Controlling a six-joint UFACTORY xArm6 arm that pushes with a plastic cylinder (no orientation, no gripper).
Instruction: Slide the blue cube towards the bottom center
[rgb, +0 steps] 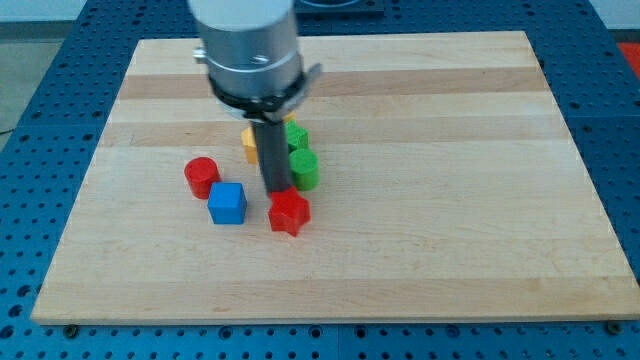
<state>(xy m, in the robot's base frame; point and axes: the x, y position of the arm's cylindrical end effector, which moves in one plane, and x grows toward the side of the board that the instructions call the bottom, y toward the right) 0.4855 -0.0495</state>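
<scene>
The blue cube (227, 203) sits on the wooden board (420, 200), left of centre. My tip (277, 190) is to the right of the blue cube, apart from it, just above the red star-shaped block (289, 212). A red cylinder (201, 176) stands just up and left of the blue cube. The rod hides part of the blocks behind it.
Two green blocks (303, 168) (296, 137) stand right of the rod. A yellow-orange block (250, 144) shows partly behind the rod on its left. The board lies on a blue perforated table (40, 120).
</scene>
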